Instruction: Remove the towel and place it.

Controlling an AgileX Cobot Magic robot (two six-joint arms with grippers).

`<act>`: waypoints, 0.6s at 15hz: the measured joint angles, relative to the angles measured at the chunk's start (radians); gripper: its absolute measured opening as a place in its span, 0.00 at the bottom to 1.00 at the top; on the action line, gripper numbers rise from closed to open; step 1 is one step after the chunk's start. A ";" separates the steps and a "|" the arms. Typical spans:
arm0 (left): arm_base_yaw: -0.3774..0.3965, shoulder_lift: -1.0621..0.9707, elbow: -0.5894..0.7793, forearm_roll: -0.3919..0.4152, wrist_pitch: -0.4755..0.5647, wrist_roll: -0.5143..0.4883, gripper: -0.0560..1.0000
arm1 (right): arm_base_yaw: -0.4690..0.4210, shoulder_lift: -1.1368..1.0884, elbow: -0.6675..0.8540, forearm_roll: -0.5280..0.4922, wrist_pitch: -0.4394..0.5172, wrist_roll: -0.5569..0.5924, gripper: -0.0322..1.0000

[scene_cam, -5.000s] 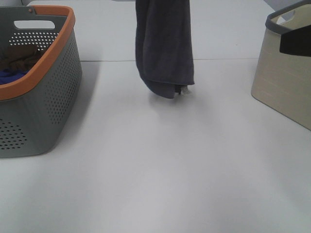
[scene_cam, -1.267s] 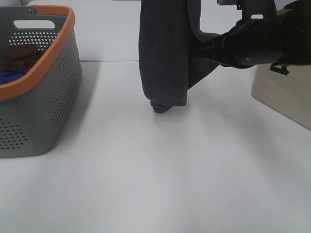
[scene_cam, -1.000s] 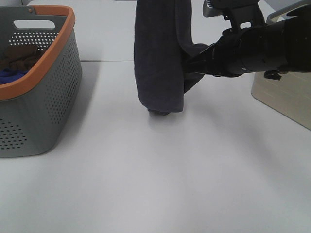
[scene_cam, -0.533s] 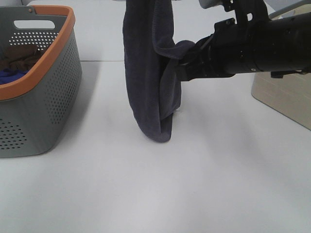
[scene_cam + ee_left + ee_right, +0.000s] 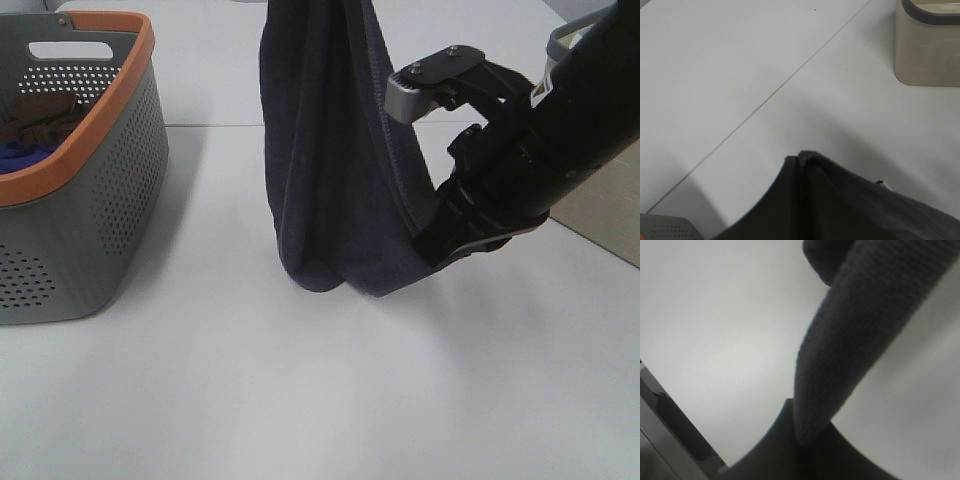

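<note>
charcoal terry towel hangs as a sagging sling low over the white table, between the perforated grey orange-rimmed basket and the beige basket, left gripper pinched on one edge, right gripper clamped on its lower hemmed edge

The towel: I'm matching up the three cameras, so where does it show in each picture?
Exterior high: the towel hangs in the middle, from the picture's upper edge down to the table.
Left wrist: the towel is close up, dark folds across the picture's lower part.
Right wrist: the towel is a blurred strip from the upper corner to the lower middle.
Shared landmark: the white table, behind the towel in all three.
</note>
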 joint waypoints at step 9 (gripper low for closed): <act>0.025 0.004 0.136 0.184 0.001 -0.175 0.05 | 0.000 0.017 -0.224 -0.342 0.045 0.174 0.03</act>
